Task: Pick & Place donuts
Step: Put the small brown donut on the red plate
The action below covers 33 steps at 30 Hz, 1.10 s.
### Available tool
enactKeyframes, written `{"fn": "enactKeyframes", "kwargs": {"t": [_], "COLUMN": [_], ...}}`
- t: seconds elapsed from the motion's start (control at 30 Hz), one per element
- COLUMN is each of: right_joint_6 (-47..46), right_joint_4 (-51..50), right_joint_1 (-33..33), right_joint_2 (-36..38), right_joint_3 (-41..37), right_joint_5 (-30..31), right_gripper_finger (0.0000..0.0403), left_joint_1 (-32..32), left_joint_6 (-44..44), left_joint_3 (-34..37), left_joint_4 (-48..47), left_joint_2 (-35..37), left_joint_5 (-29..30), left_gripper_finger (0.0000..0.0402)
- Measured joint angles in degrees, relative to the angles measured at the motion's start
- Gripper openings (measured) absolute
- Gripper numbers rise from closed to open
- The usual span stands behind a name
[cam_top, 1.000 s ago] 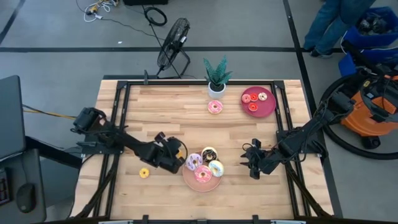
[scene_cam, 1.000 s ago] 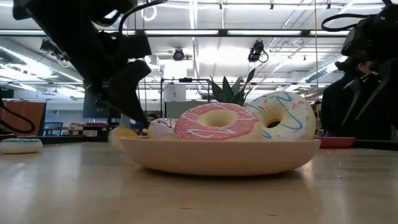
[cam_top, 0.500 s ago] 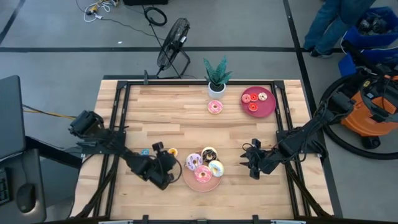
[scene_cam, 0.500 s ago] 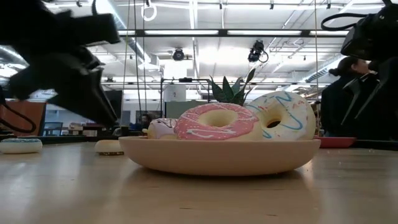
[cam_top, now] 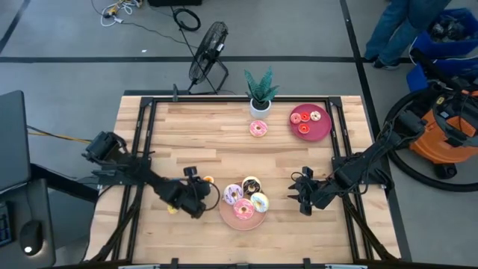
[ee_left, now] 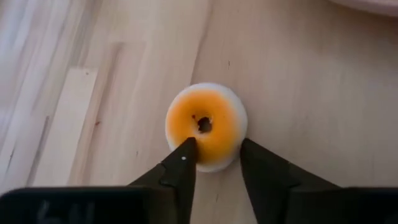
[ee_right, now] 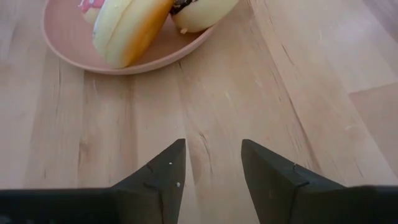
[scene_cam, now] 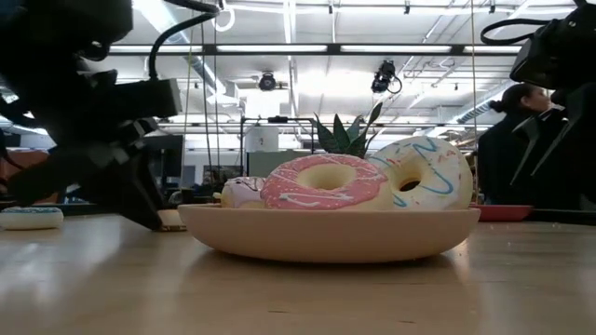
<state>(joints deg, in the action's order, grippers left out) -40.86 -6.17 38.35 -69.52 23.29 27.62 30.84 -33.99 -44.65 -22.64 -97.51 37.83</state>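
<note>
Your left pincer (ee_left: 214, 163) is low on the tabletop (cam_top: 224, 142), its two fingers spread on either side of a small yellow donut (ee_left: 206, 124) that lies flat beside the pink plate (cam_top: 228, 216) of donuts. Your right pincer (ee_right: 211, 163) waits spread over bare wood on the plate's other side.

The wooden table (cam_top: 216, 138) is made of light planks with a black frame around it. On it sits a pink plate (cam_top: 226, 214) near the front and a dark red plate (cam_top: 323, 131) near the back. A small potted plant (cam_top: 260, 91) stands at the back edge. A pink donut (cam_top: 258, 128) lies just in front of the plant. A yellow donut (ee_left: 206, 125) lies flat on the wood near the pink plate.
</note>
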Motion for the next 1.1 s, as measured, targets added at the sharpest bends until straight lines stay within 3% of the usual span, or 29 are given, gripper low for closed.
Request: {"fn": "enactKeyframes", "kwargs": {"t": [0.3, 0.4, 0.6, 0.7, 0.8, 1.0, 1.1], "right_joint_6": [0.45, 1.31, 12.03, 19.16, 25.76, 38.23, 45.48], "right_joint_4": [0.16, 0.87, 7.98, 13.02, 17.46, 25.41, 30.89], "right_joint_1": [0.00, 0.02, -0.05, -0.38, -0.82, -1.61, -1.69], "right_joint_2": [0.00, 0.00, 0.00, -0.02, -0.02, -0.04, -0.04], "right_joint_3": [0.00, 0.00, 0.00, 0.00, -0.02, -0.02, -0.04], "right_joint_5": [0.09, 3.16, 16.61, 17.86, 17.33, 13.58, 11.93], "right_gripper_finger": [0.0165, 0.0165, 0.0165, 0.0165, 0.0165, 0.0165, 0.0165], "left_joint_1": [-2.19, -1.93, -1.81, -3.27, -6.30, -15.54, -18.60], "left_joint_6": [6.11, 6.40, 9.82, 13.96, 20.95, 30.33, 31.45], "left_joint_3": [0.07, 0.07, 0.07, 0.09, 0.07, 0.05, 0.08], "left_joint_4": [6.26, 8.73, 14.80, 20.12, 28.56, 47.77, 53.57], "left_joint_2": [0.00, 0.13, 3.84, 6.06, 7.52, 6.65, 5.17], "left_joint_5": [-0.21, 2.67, 9.19, 8.87, 2.45, -25.43, -34.70], "left_gripper_finger": [0.0014, 0.0010, 0.0006, 0.0006, 0.0005, 0.0004, 0.0004]}}
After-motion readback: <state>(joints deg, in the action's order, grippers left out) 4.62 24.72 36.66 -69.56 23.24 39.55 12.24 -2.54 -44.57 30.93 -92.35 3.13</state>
